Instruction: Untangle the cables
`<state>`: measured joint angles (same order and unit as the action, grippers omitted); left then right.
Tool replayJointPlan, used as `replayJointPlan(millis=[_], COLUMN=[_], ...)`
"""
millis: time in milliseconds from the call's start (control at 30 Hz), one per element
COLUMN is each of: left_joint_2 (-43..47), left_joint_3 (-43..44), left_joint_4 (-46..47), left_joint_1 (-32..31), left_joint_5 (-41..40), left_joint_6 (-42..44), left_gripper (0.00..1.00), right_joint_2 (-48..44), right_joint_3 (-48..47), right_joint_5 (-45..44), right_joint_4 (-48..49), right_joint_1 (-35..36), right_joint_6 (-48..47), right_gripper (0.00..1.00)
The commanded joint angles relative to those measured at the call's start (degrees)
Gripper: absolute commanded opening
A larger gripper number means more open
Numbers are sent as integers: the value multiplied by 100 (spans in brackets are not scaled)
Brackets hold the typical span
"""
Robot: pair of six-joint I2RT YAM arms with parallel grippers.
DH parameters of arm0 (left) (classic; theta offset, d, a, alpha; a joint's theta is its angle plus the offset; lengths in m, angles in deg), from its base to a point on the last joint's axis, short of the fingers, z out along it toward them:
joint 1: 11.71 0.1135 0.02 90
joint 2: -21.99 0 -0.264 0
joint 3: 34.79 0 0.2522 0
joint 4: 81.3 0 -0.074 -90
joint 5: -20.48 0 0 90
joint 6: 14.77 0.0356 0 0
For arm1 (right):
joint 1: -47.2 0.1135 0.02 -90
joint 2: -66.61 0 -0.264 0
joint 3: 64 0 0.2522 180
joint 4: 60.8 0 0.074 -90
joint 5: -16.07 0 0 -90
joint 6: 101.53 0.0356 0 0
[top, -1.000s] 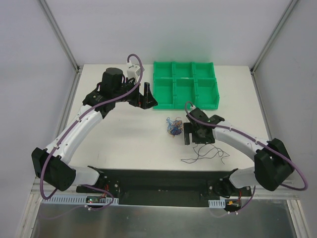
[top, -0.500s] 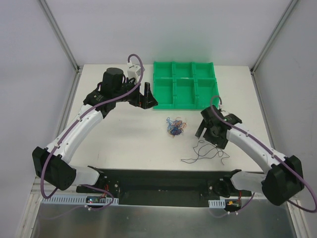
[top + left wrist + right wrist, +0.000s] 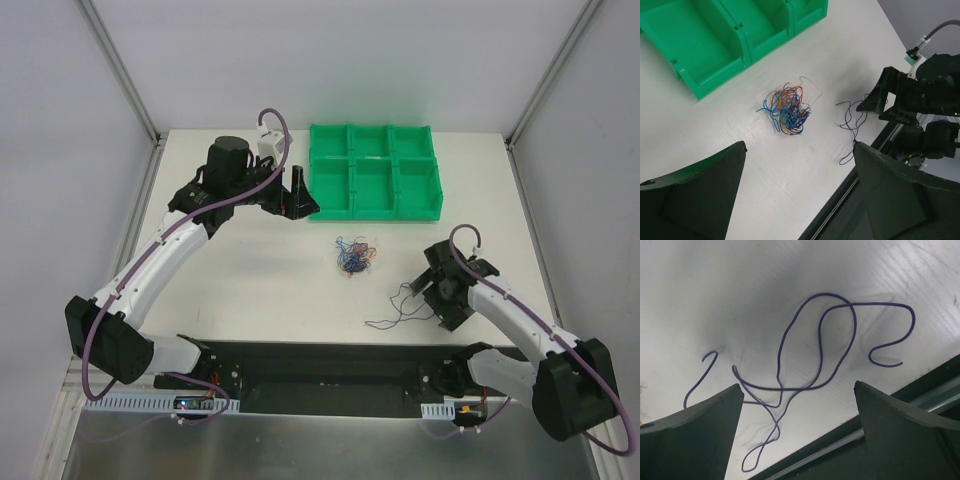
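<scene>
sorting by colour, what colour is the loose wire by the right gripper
The wire is purple; best in right wrist view.

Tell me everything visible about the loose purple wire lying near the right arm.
The thin purple wire looks flexible, looped over itself in loose curls with hooked free ends. It lies flat on the white table near the front edge, apart from the multicoloured knot, beneath the open right tool, ungripped.

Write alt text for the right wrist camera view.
One thin purple wire lies alone in loose, overlapping loops on the white table. The right gripper is open over it, its dark fingers filling the bottom corners, and a dark rail crosses the lower right.
</scene>
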<state>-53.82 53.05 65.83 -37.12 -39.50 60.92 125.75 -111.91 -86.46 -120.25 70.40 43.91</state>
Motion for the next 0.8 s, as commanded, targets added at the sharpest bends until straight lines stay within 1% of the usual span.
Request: replayJointPlan(millis=[0, 167, 233, 367, 400, 467, 533, 567, 700, 767], left_joint_2=[101, 84, 84, 93, 110, 137, 146, 146, 146, 154], left_joint_3=[-52, -61, -52, -52, -52, -52, -61, -61, -52, -69], left_joint_4=[180, 189, 189, 189, 189, 189, 189, 189, 189, 189], left_joint_1=[36, 36, 36, 36, 36, 36, 36, 36, 36, 36], left_joint_5=[171, 153, 136, 153, 145, 136, 109, 109, 127, 109], left_joint_6=[-46, -37, -28, -37, -29, -20, -11, -11, -11, -2], left_gripper=[88, 88, 88, 88, 88, 88, 88, 88, 88, 88], right_joint_2=[466, 1125, 1380, 1706, 1750, 1829, 1873, 1900, 1857, 1699], right_joint_3=[-206, -311, -390, -417, -408, -417, -426, -443, -513, -514], right_joint_5=[23, 58, 119, 58, 58, -3, -12, -3, 146, 234], right_joint_4=[542, 790, 790, 720, 702, 658, 640, 667, 1044, 1246], right_joint_1=[-26, -35, -26, 9, 18, 44, 44, 62, 53, 44], right_joint_6=[-42, -77, -103, -112, -104, -147, -235, -314, -963, -1324], right_gripper=[96, 96, 99, 89, 83, 65, 44, 36, 29, 9])
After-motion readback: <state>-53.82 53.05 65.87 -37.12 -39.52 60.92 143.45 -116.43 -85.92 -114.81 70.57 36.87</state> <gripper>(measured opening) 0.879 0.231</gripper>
